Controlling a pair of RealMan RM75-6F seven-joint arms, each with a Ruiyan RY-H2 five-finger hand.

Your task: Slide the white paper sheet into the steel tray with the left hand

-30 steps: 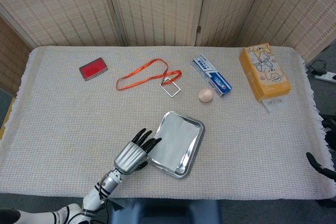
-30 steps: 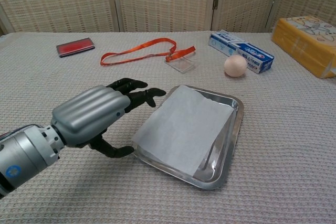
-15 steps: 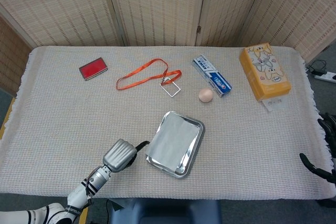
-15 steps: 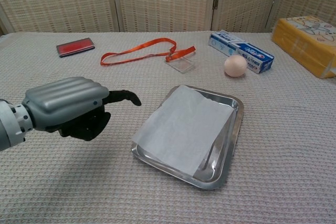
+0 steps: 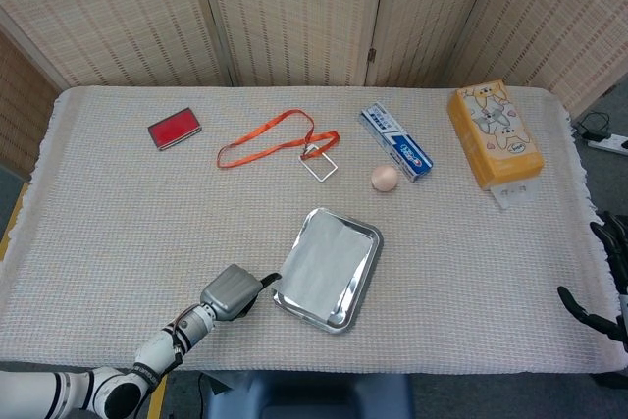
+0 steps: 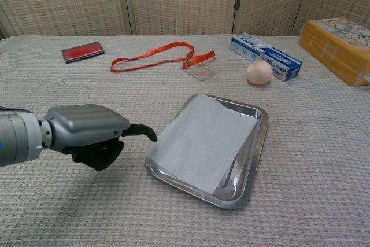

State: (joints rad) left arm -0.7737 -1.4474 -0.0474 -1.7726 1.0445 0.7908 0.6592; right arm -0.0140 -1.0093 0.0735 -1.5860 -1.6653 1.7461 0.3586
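The steel tray (image 5: 357, 285) (image 6: 244, 166) sits at the front middle of the table. The white paper sheet (image 5: 320, 264) (image 6: 202, 140) lies inside it, with its left edge resting over the tray's left rim. Just left of the tray, my left hand (image 5: 232, 291) (image 6: 87, 128) is low over the cloth. Most of its fingers are curled under and one dark finger points at the paper's left edge; I cannot tell whether the tip touches it. The hand holds nothing. My right hand (image 5: 597, 303) shows only as dark spread fingers at the far right edge, off the table.
At the back lie a red case (image 5: 175, 130) (image 6: 83, 52), an orange lanyard (image 5: 280, 144) (image 6: 156, 56) with a clear badge, a toothpaste box (image 5: 395, 142) (image 6: 266, 56), an egg (image 5: 385, 178) (image 6: 259, 72) and a yellow tissue pack (image 5: 495, 132) (image 6: 338, 41).
My left hand drew back from the sheet, curled its fingers and sank towards the cloth, leaving one finger pointing at the paper. Paper and tray stayed put.
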